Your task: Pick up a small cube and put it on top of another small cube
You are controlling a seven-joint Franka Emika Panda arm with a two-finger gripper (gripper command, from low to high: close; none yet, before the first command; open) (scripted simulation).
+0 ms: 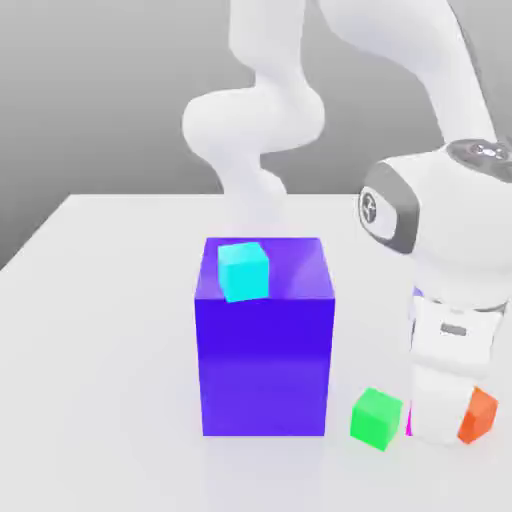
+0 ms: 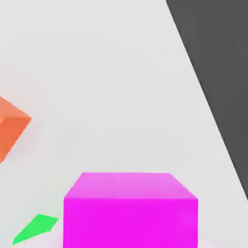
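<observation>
A big blue block [image 1: 265, 340] stands in the middle of the white table [image 1: 100, 320]. It is the tallest thing here, so everything else is placed from it.

A small light blue cube [image 1: 243, 271] sits on top of the big blue block, near the top's front edge and toward the exterior view's left.

A small green cube [image 1: 376, 417] rests on the table just beside the big blue block's bottom front corner, on the exterior view's right. It is close to the block but does not touch it.

Past the green cube, farther from the big blue block, the robot's white hand [image 1: 445, 400] reaches down to the table. A thin strip of a pink cube [image 1: 409, 424] peeks out at the base of the hand, between the green cube and the hand. In the hand view the pink cube [image 2: 131, 210] looks large and close, with the green cube [image 2: 35, 228] as a sliver next to it.

A small orange cube [image 1: 478, 416] sits on the far side of the hand from the big blue block. It looks tilted on the table. In the hand view the orange cube [image 2: 10, 127] is well apart from the pink one.

I cannot tell if the claw is spread or pressed together.
</observation>
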